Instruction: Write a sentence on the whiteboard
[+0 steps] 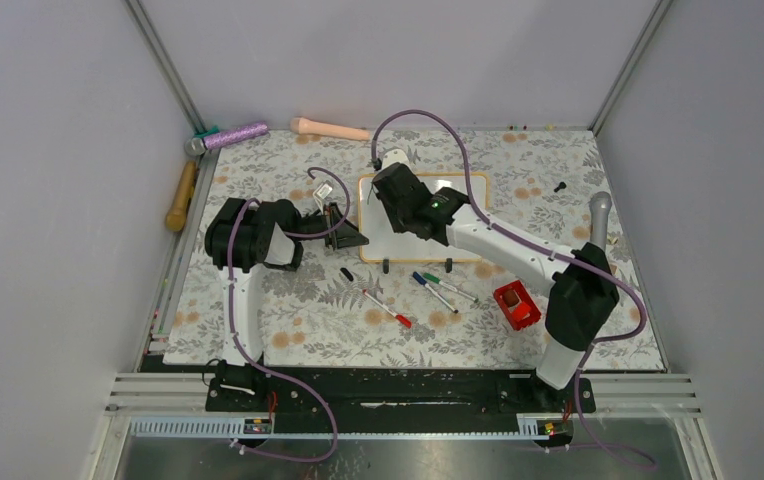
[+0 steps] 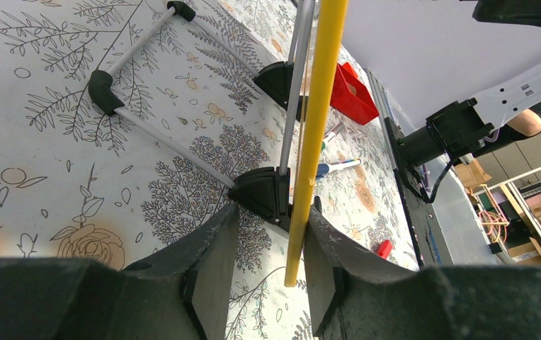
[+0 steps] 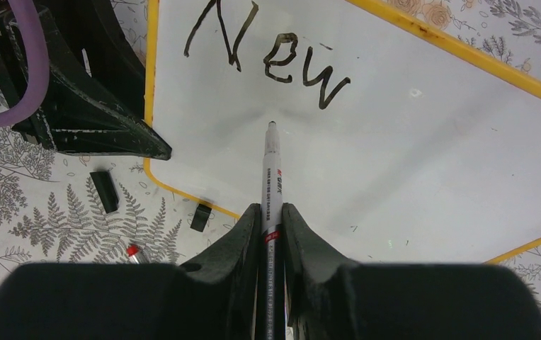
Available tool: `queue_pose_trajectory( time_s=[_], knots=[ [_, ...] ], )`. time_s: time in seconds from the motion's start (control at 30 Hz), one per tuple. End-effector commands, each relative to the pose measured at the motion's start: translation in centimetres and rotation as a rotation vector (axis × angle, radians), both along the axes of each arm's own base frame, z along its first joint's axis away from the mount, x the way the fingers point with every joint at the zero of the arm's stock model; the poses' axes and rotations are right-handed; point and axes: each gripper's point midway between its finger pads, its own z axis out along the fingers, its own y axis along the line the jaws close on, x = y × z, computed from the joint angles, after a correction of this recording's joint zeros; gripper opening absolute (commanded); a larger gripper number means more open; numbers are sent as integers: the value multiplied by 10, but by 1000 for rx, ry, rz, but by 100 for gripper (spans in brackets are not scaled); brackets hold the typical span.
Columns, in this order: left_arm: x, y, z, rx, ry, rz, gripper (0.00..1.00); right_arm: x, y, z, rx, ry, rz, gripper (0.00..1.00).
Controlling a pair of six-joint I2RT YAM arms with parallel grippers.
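From above, the whiteboard sits in the middle of the floral table, the left gripper at its left edge. In the left wrist view its fingers straddle the board's yellow frame; whether they pinch it I cannot tell. The right wrist view shows the right gripper clenched on a black marker, tip just over the board just below the sentence, of which only "New" is written

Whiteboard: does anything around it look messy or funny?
A little. A small black cap lies loose on the table beside the whiteboard's near corner, and several markers lie scattered in front of it. The board itself looks undamaged; the sentence reads only "New" so far.
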Motion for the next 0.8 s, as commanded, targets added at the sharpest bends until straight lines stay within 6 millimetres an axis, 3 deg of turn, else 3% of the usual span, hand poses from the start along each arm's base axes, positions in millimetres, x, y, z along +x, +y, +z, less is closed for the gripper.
queue_pose_trajectory(
  time_s=[0.0,0.77],
  knots=[
    [4,-1,-7,4,-30,12,38,3,5,10,-6,-16,9,0],
    [4,-1,-7,4,-31,10,38,10,4,-1,-65,-12,-4,0]
  ],
)
